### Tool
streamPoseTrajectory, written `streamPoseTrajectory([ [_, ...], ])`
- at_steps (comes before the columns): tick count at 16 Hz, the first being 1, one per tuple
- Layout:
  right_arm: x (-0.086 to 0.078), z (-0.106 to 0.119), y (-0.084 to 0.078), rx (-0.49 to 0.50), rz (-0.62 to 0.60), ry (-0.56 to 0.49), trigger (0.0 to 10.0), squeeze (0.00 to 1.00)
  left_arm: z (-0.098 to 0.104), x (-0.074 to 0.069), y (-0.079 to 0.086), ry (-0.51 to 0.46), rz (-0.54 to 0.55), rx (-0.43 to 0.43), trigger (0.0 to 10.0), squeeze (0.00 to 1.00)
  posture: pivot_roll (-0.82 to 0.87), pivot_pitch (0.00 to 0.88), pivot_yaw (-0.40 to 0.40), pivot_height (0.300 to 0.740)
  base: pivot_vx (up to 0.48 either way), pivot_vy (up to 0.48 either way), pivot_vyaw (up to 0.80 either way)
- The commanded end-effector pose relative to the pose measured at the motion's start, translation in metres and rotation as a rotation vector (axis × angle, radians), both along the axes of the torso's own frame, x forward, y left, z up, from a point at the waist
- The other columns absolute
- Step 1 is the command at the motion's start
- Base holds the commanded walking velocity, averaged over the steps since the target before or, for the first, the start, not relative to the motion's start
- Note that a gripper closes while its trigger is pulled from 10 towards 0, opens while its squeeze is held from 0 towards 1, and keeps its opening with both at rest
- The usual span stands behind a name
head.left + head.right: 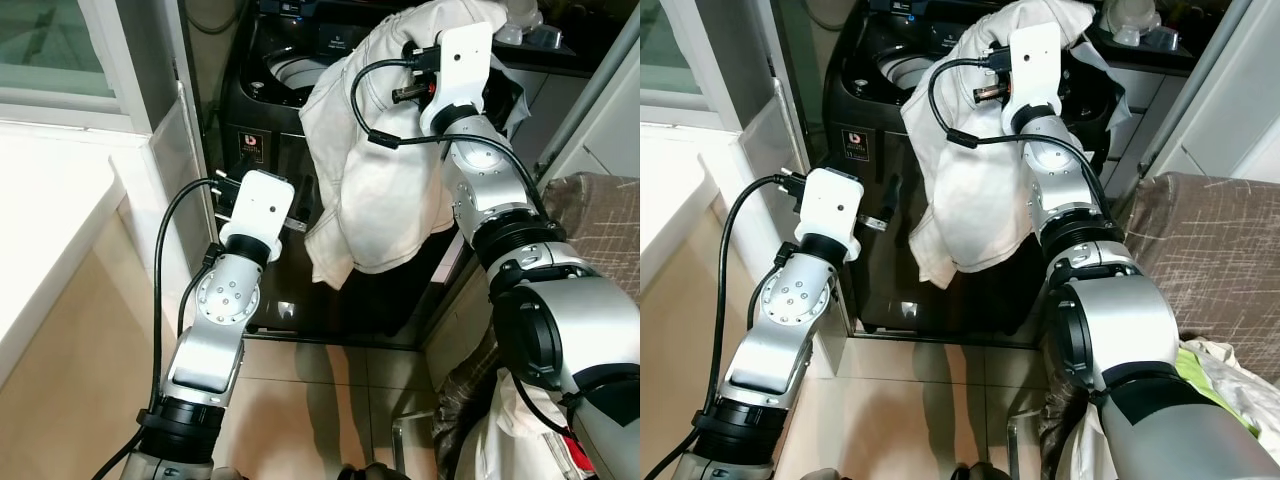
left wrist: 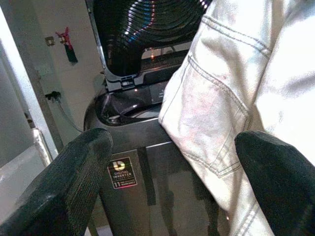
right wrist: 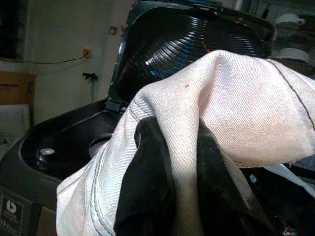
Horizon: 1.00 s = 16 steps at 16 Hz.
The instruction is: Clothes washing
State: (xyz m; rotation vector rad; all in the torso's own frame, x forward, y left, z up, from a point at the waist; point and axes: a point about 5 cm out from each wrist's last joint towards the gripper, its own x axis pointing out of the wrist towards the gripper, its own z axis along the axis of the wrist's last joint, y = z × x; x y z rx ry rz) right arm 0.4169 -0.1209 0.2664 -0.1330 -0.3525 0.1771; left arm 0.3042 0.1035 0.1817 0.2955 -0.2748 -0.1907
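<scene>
Two pincers: right pincer [image 3: 170, 187] clamped on white jeans [image 1: 375, 180] above washing machine [image 1: 880, 150]; left pincer [image 2: 172, 187] spread apart

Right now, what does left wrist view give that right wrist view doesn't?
Left wrist alone: the open left claw held before the washer's dark front panel, with its brand sticker.
Right wrist alone: the right claw shut on a fold of the white garment, and shelves behind.
Both: the white garment, the washer's raised lid and open tub rim.

Head eyes look down; wrist views closely face the washing machine [image 1: 262, 150].
</scene>
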Motion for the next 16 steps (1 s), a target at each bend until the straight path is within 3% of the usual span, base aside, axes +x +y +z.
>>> streamPoseTrajectory([
  [1, -0.002, 0.016, -0.008, 0.078, -0.044, -0.087, 10.0, 0.0, -0.001, 0.001, -0.002, -0.002, -0.009, 0.016, 10.0, 0.0, 0.06, 0.0, -0.073, 0.74, 0.0, 0.0, 0.0],
  [2, -0.001, 0.015, -0.019, 0.181, -0.103, -0.069, 10.0, 0.0, 0.001, 0.001, -0.002, -0.012, -0.016, 0.013, 10.0, 0.0, 0.06, 0.0, -0.07, 0.74, 0.0, 0.0, 0.0],
  [3, 0.0, 0.013, -0.023, 0.213, -0.122, -0.055, 10.0, 0.0, 0.002, 0.002, -0.002, -0.015, -0.014, 0.018, 10.0, 0.0, 0.06, 0.0, -0.07, 0.74, 0.0, 0.0, 0.0],
  [5, -0.002, 0.001, -0.022, 0.182, -0.108, -0.031, 10.0, 0.0, -0.003, 0.004, 0.002, 0.012, 0.016, 0.0, 10.0, 0.0, 0.07, 0.0, -0.067, 0.74, 0.0, 0.0, 0.0],
  [8, -0.005, -0.014, -0.022, 0.183, -0.126, -0.026, 10.0, 0.0, -0.011, 0.005, 0.012, 0.06, 0.026, -0.025, 10.0, 0.0, 0.07, 0.0, 0.019, 0.74, 0.0, 0.0, 0.0],
  [11, -0.008, -0.02, -0.02, 0.209, -0.139, -0.03, 10.0, 0.0, -0.008, 0.006, 0.021, 0.043, 0.017, 0.057, 10.0, 0.0, 0.08, 0.0, 0.045, 0.74, 0.0, 0.0, 0.0],
  [14, -0.008, -0.013, -0.016, 0.183, -0.123, -0.054, 10.0, 0.0, -0.005, 0.008, 0.02, 0.026, 0.022, 0.029, 10.0, 0.0, 0.08, 0.0, 0.021, 0.74, 0.0, 0.0, 0.0],
  [16, -0.009, 0.02, -0.01, 0.123, -0.096, -0.18, 10.0, 0.0, 0.003, 0.005, 0.015, -0.03, -0.005, -0.023, 10.0, 0.0, 0.07, 0.0, -0.002, 0.74, 0.384, 0.0, 0.0],
])
